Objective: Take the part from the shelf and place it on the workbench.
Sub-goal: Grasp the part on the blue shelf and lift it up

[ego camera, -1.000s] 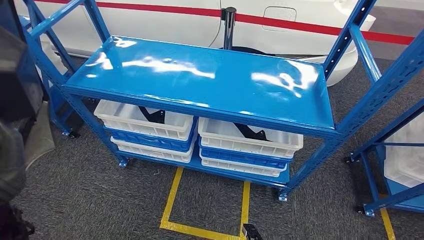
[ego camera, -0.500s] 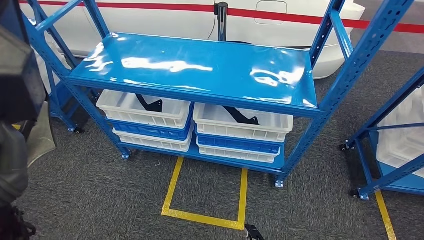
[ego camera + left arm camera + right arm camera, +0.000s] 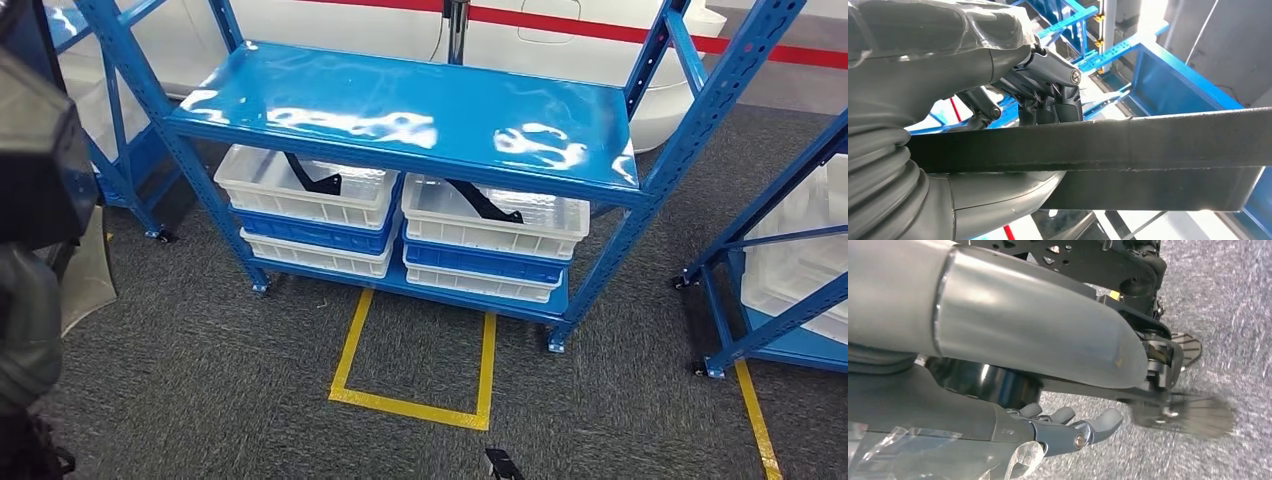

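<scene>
The left hand (image 3: 1048, 95) had the part (image 3: 1108, 145) in its grip, a long flat black bar, matte and slightly rough, running across the left wrist view with the dark fingers (image 3: 1058, 107) curled over one edge and the thick grey thumb under it. The right hand (image 3: 1068, 427) hung beside the robot's body above grey carpet, fingers stretched out and slightly apart, nothing in them.

Ahead in the head view stood the blue shelf (image 3: 400, 105), glossy painted metal, its top board throwing back white glare. Beneath that board sat two stacks of bins, side by side and touching: a white bin (image 3: 300, 190) on the left and another white bin (image 3: 500, 220) on the right, each resting on a blue one. A black angled piece (image 3: 312, 176) lay in the left bin, a second black piece (image 3: 485, 203) in the right. On the carpet before the shelf, yellow tape (image 3: 410, 405) marked a rectangle. A second blue rack (image 3: 770, 250) stood to the right.
</scene>
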Controlling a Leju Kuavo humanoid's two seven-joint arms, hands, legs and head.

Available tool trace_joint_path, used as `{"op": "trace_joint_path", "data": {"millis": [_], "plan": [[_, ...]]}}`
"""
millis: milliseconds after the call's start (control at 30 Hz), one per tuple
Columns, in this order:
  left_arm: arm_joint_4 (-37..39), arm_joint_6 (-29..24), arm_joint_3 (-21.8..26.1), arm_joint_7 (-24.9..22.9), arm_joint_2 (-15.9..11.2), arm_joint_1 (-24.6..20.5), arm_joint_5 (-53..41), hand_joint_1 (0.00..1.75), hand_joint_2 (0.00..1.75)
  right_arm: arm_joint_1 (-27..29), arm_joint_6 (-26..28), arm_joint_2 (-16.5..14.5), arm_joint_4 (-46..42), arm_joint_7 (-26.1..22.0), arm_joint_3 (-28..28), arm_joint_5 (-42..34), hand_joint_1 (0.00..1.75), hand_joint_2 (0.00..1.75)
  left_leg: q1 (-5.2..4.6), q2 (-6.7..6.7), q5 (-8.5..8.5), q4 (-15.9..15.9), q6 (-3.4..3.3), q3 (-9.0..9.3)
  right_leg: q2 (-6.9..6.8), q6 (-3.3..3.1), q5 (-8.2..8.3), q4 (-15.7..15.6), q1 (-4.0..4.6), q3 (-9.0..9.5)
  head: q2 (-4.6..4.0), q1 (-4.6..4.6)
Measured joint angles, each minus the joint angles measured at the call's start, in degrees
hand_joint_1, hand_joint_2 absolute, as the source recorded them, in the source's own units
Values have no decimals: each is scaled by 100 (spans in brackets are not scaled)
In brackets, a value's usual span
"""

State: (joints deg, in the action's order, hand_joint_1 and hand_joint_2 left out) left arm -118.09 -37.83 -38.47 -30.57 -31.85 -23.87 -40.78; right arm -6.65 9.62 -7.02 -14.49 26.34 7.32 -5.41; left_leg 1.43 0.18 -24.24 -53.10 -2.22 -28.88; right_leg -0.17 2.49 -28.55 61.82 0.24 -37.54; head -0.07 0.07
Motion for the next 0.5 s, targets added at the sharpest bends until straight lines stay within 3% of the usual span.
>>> {"op": "trace_joint_path", "data": {"millis": [33,67,100,133,200,267,300,333,400,433,500], "plan": [[0,-1,-3,0,0,4,1,175,175,0,0,0,0,-25,1,-3,0,0,-8,0,69,-3,-16,-84,2,14,-285,433,-1,-94,0,3],[0,-4,-7,0,1,11,9,175,175,0,0,0,0,-33,1,-8,0,0,-19,0,135,-6,-21,-167,4,18,-438,804,-1,-144,0,5],[0,-12,-11,0,1,17,27,175,175,0,0,0,0,-33,1,-15,0,0,-31,0,198,-8,-23,-248,6,8,-443,1024,1,-119,0,6],[0,-22,-14,1,2,23,49,175,175,-1,0,0,0,-32,1,-22,0,0,-45,0,259,-11,-25,-323,9,-16,-325,1036,9,0,0,6],[0,-42,-14,4,2,26,88,175,175,-4,0,2,0,-20,2,-34,0,0,-72,-3,374,-11,-25,-440,20,-133,-7,437,49,531,0,6],[0,-51,-11,14,3,29,105,175,175,-10,4,16,0,34,4,-40,0,0,-93,-3,477,-12,1,-506,21,-268,34,-544,123,1212,0,6],[0,-55,-11,20,3,30,113,175,175,-14,7,22,0,66,5,-43,0,0,-90,3,534,-6,22,-528,22,-302,-4,-882,159,1419,0,6],[0,-58,-11,22,4,32,117,175,175,-17,9,26,0,86,8,-45,0,0,-87,10,593,5,51,-546,18,-312,-26,-1070,180,1511,0,7],[0,-64,-9,25,4,35,123,175,175,-21,9,16,0,96,13,-50,0,0,-80,17,646,12,107,-594,4,-324,83,-1139,166,1441,0,5],[0,-67,-8,25,4,36,125,175,175,-26,9,9,0,96,15,-54,0,0,-76,16,518,-85,131,-650,-12,-352,162,-1161,143,1387,-1,3],[0,-87,-6,38,4,43,190,175,175,-36,9,-3,0,96,18,-66,0,0,-52,8,-52,-660,179,-853,-45,-390,325,-1183,105,1234,-1,-7]]}}
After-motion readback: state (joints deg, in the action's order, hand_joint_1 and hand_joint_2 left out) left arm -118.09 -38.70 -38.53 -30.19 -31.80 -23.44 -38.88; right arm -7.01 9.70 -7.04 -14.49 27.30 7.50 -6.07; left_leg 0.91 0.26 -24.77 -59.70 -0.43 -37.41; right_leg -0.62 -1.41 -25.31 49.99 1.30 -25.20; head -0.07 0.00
